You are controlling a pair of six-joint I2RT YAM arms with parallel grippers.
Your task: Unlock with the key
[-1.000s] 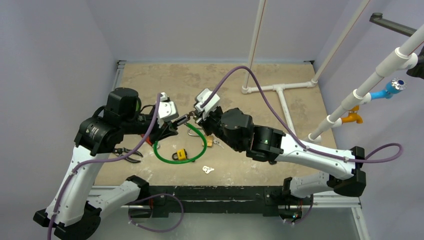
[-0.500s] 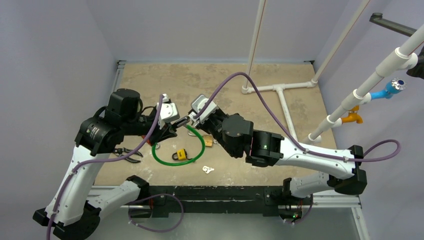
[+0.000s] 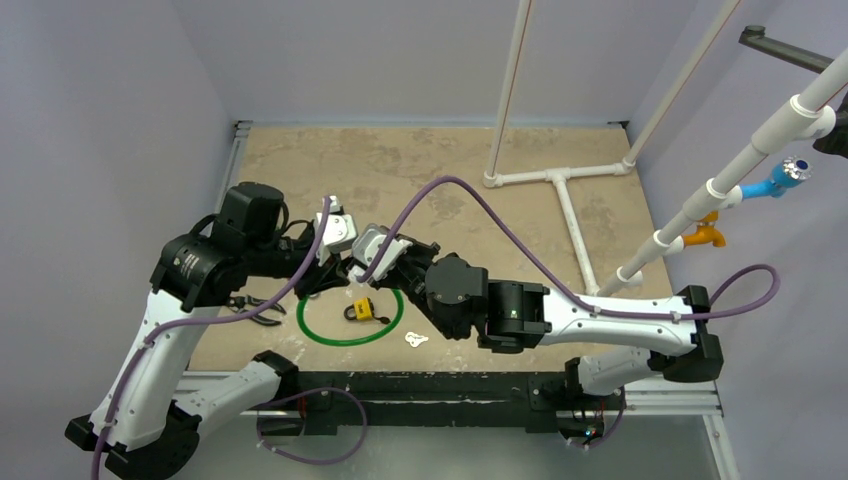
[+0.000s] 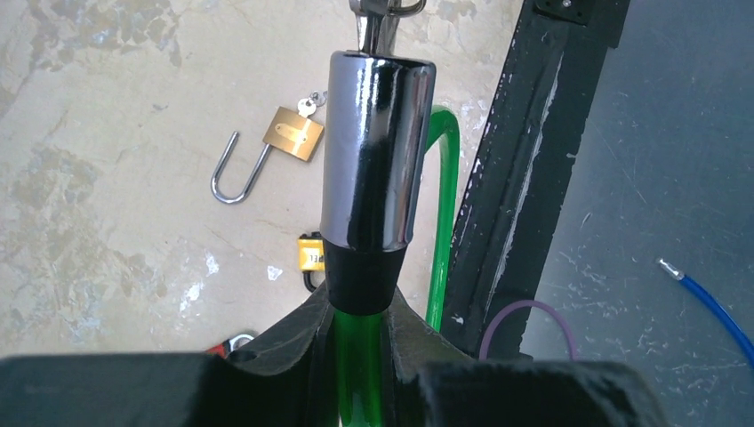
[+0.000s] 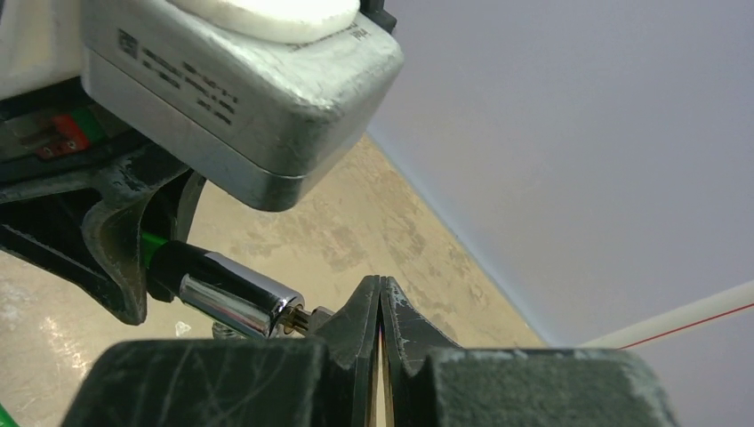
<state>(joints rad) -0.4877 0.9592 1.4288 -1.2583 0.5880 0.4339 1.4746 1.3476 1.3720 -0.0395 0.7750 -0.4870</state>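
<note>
- Left jaws: pinched on the cable lock (image 4: 378,151) at the black collar just below its chrome barrel. Barrel is held up off the surface (image 3: 450,160), btw the two arms, end face toward the right arm.
- Right jaws: pressed together on the key (image 5: 307,318), whose tip sits in the barrel's end face.
- Done, by the look of it: lock lifted, key lined up & entered.
- How deep the key sits: can't tell. A bit of shank shows outside the barrel.
- Turned or not: can't tell either. Barrel reads as one piece, so prob. not yet unlocked.
- Left to do: push key home if short, twist, pull the cable end free.
- Green cable (image 4: 442,222) hangs in a loop above the surface, w/ a small yellow padlock (image 3: 361,310) under the loop.
- Brass padlock (image 4: 292,133) lies nearby, shackle open — not the one in hand.
- Loose key (image 3: 415,340) lies near the front edge.
</note>
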